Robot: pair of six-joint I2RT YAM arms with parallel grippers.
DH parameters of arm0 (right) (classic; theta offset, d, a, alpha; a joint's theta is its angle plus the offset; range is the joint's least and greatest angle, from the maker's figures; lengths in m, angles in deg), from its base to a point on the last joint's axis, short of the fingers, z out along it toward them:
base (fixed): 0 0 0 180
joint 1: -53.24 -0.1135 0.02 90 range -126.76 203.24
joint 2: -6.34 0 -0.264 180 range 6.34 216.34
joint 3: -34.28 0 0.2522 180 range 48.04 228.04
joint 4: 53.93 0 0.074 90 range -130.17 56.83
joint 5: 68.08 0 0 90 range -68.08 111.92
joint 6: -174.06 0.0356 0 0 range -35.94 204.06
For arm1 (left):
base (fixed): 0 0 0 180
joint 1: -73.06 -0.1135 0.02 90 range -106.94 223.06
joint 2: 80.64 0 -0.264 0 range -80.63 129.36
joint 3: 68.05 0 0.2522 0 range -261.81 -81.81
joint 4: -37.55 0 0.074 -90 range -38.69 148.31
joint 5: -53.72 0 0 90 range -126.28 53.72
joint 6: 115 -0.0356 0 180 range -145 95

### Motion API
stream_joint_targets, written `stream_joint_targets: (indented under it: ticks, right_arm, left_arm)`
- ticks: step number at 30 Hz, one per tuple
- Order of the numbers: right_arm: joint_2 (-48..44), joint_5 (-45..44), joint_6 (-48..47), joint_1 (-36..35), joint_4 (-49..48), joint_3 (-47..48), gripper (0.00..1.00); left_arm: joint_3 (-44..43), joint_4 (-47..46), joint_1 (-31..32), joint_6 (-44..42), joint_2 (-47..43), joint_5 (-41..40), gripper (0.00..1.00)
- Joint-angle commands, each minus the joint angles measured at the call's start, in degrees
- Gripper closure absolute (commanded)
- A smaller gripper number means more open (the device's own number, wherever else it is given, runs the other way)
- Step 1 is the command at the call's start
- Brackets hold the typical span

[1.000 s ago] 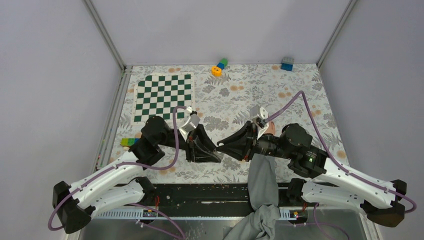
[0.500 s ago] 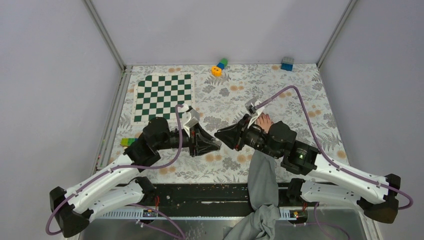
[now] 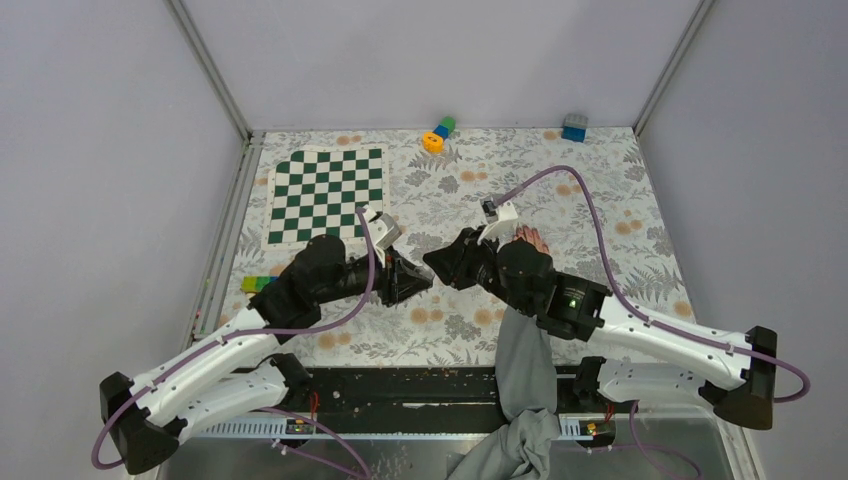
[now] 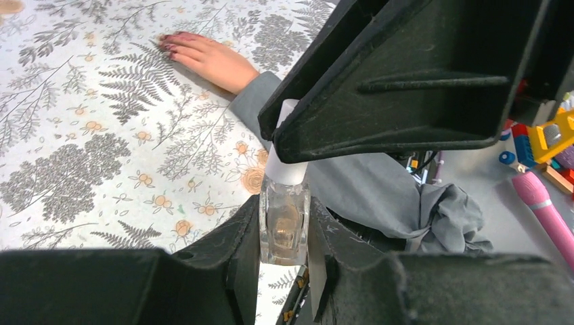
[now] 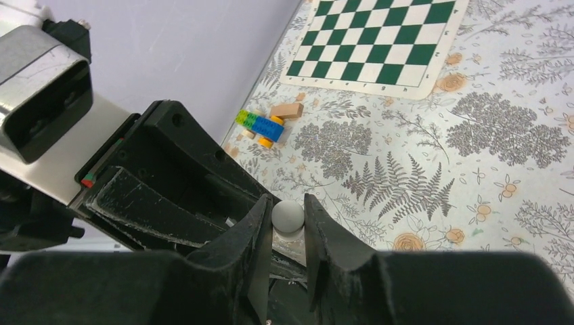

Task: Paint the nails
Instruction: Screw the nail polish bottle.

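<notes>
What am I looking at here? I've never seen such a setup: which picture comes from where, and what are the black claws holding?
Two white robot arms are bolted side by side at the near edge, each ending in a black two-finger gripper. The wide picture looks down from above; the other two come from a camera on each wrist. A person's hand in a grey sleeve lies flat on the fern-print cloth, its nails dark red. The left gripper clamps a small clear bottle, and the right gripper pinches its white cap. A chessboard mat and toy blocks lie farther off.
</notes>
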Motion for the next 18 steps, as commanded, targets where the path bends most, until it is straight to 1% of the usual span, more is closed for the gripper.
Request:
stream_joint_targets:
  ticks: [1,8,9,11,18]
  right_arm:
    - [1.38,-4.18,4.98,-2.17,6.77,3.12,1.0]
    - [1.9,-4.95,5.0,-2.46,5.04,3.32,1.0]
    - [1.66,-5.06,4.51,-2.45,4.91,3.4,0.97]
    - [1.27,-5.05,3.2,-2.44,4.86,3.74,0.89]
    - [-0.69,-5.62,-0.54,-2.46,5.42,4.57,0.5]
  left_arm:
    - [-3.22,-2.96,-1.08,-0.72,0.28,-11.65,1.0]
    - [-3.7,-2.76,-1.0,-1.03,0.77,-9.99,1.0]
    - [-3.69,-3.03,-0.99,-1.17,0.71,-9.43,1.0]
    - [-3.49,-3.87,-0.91,-1.74,0.6,-7.47,1.0]
    - [-3.19,-5.85,1.55,-4.84,0.0,-1.86,1.0]
